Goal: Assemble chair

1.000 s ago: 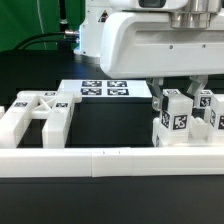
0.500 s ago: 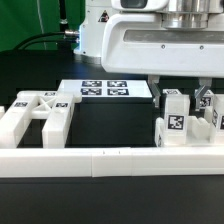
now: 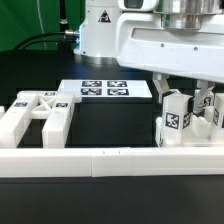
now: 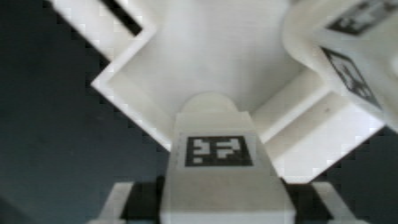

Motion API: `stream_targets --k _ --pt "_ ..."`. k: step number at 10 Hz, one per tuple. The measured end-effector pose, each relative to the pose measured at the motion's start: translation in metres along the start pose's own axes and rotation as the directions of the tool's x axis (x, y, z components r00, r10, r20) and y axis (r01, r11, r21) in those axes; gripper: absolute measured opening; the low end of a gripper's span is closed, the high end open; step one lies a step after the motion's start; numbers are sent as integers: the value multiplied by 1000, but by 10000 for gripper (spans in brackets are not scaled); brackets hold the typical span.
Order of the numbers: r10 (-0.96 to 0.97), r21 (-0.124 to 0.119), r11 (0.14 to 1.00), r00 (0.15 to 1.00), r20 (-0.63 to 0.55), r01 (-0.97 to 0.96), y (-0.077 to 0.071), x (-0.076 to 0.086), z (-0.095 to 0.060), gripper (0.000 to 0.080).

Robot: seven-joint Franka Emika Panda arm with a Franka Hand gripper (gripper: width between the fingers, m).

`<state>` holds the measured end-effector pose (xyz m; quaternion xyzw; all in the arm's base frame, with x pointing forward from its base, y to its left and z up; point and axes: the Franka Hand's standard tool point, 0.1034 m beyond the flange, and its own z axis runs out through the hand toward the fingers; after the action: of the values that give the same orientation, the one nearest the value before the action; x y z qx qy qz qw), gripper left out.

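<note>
Arm [image 3: 170,45] shifted sideways, post [image 3: 178,113] clamped between jaws

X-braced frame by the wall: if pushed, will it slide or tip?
The X-braced frame probably slides rather than tips: it lies low and wide. Its thick bars look stiff. The border wall nearer the camera would likely stop it.

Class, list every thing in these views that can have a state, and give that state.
gripper: shut on the tagged post.
tagged post: gripped, upright, turned.
X-braced frame: lying flat, untouched, apart from the gripper.
marker board: flat on the table, untouched.
</note>
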<state>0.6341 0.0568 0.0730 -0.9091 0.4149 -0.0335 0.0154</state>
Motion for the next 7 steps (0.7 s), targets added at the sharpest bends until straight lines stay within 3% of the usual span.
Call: stream_targets --k 3,5,7 --pt "196 3 981 981 -1 -196 -1 0 0 287" --pt "143 3 990 990 0 -143 0 0 0 288" --pt "102 7 995 995 0 -102 -3 -1 -4 608"
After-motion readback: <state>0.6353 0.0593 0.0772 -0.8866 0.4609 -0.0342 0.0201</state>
